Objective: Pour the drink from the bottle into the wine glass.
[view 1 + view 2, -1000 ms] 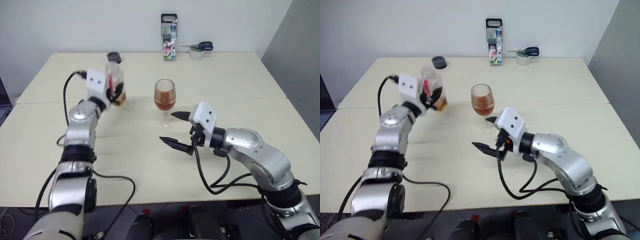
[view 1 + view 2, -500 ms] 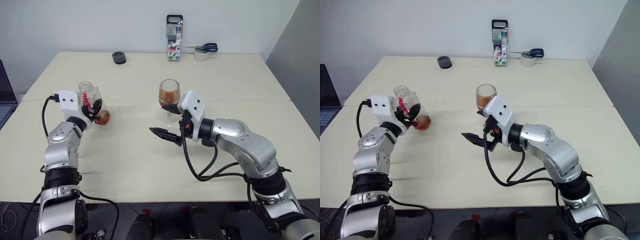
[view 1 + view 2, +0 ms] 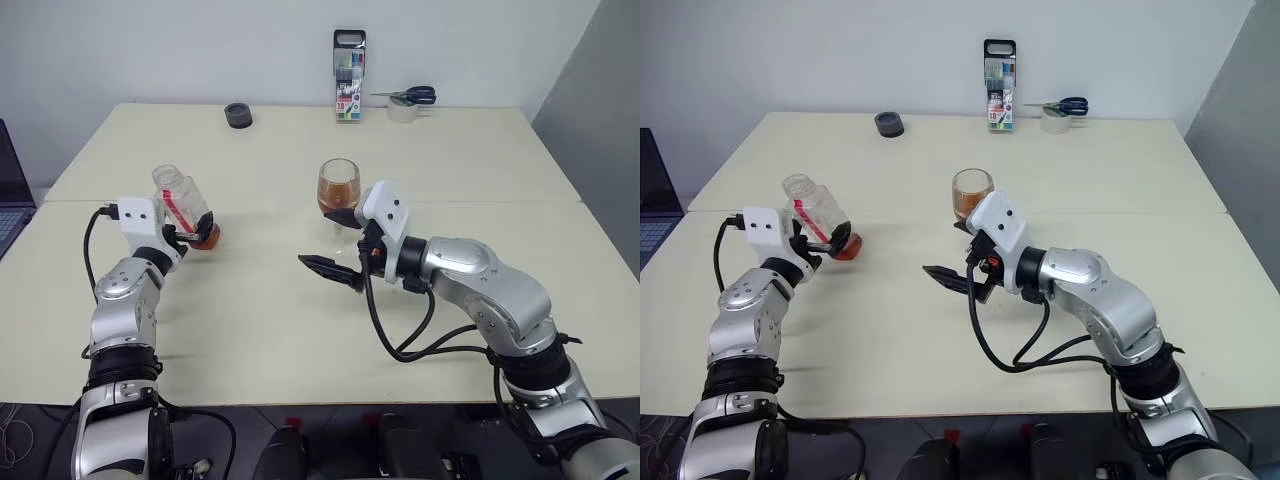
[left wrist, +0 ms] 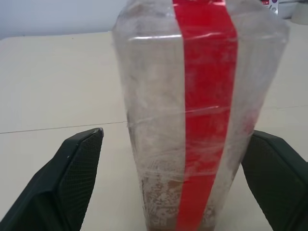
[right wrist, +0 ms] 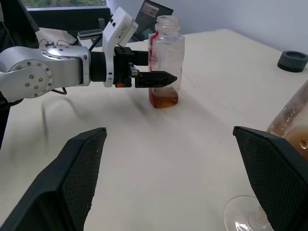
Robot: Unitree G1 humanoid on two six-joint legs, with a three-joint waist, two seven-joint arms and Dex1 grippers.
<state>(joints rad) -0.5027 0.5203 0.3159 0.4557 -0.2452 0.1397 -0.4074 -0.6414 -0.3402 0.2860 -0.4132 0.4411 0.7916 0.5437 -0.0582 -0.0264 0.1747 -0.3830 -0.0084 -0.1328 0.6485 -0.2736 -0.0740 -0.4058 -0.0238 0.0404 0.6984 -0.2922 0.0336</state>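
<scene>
A small clear plastic bottle point(image 3: 184, 204) with a vertical red label strip stands uncapped on the pale cream table point(image 3: 300, 320), on the robot's left side. Only a shallow layer of reddish-brown drink point(image 3: 205, 237) remains in its base. In the head views the bottle appears to lean a little toward the left arm; in the right wrist view it looks upright, so its true tilt is hard to judge. The left gripper point(image 3: 825, 238) sits around the bottle's lower body with its black fingers point(image 4: 72, 173) spread wide, a clear gap showing on each side in its own wrist view, so it is not clamping the bottle.

The clear stemmed wine glass point(image 3: 338, 192) stands near the table's centre, its bowl holding amber liquid. The right gripper point(image 3: 340, 245) hovers just in front of the glass with its fingers wide apart, holding nothing.

The pour looks essentially finished. The main risks from here (both judgements) are that the left fingers clip the light, nearly empty bottle while drawing back and topple it, or that the right gripper, so close to the stem, nudges the filled glass and spills it.
</scene>
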